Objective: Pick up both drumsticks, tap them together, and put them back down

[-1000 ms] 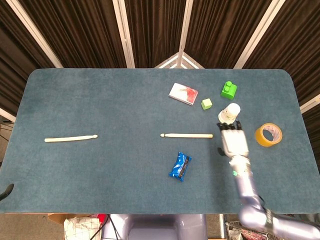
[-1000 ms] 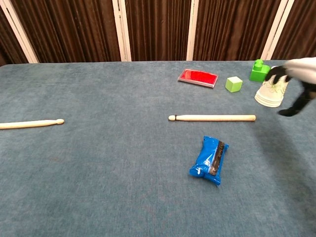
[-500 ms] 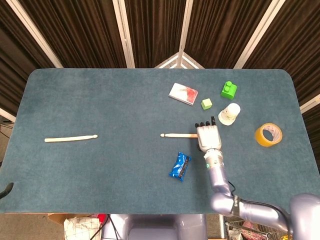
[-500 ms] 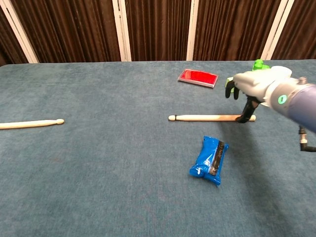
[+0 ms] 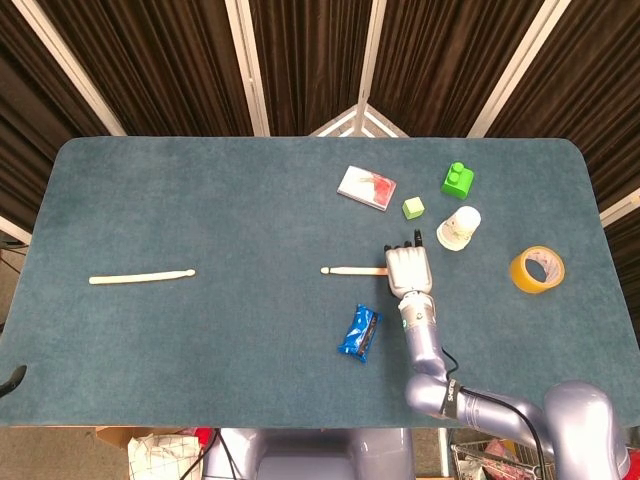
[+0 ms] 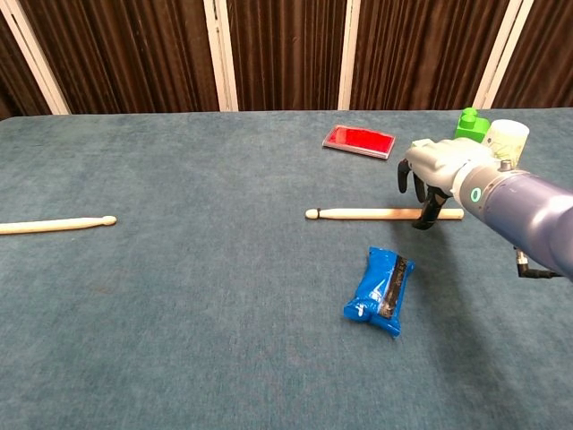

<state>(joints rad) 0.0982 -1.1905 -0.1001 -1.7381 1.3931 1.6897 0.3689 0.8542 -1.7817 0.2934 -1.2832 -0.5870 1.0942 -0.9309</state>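
Observation:
Two pale wooden drumsticks lie flat on the blue table [image 5: 250,200]. The left drumstick [image 5: 140,276] [image 6: 54,225] lies far left with no hand near it. The right drumstick [image 5: 352,270] [image 6: 358,213] lies at centre, tip pointing left. My right hand [image 5: 408,268] [image 6: 436,172] hovers over its butt end, covering it in the head view. Its dark fingers hang down around the stick, spread apart, and one fingertip [image 6: 424,220] reaches the table beside the stick. The stick still lies on the table. A dark fingertip of my left hand shows at the left edge of the head view.
A blue snack packet [image 5: 360,333] [image 6: 380,290] lies just in front of the right stick. Behind the hand are a red card box [image 5: 366,187] [image 6: 358,140], a small green cube [image 5: 413,208], a green block [image 5: 457,180], a paper cup [image 5: 459,228] [image 6: 506,139] and a tape roll [image 5: 537,269].
My right hand has swept left from beside the paper cup to above the butt end of the right drumstick and come lower. Both drumsticks stay where they were.

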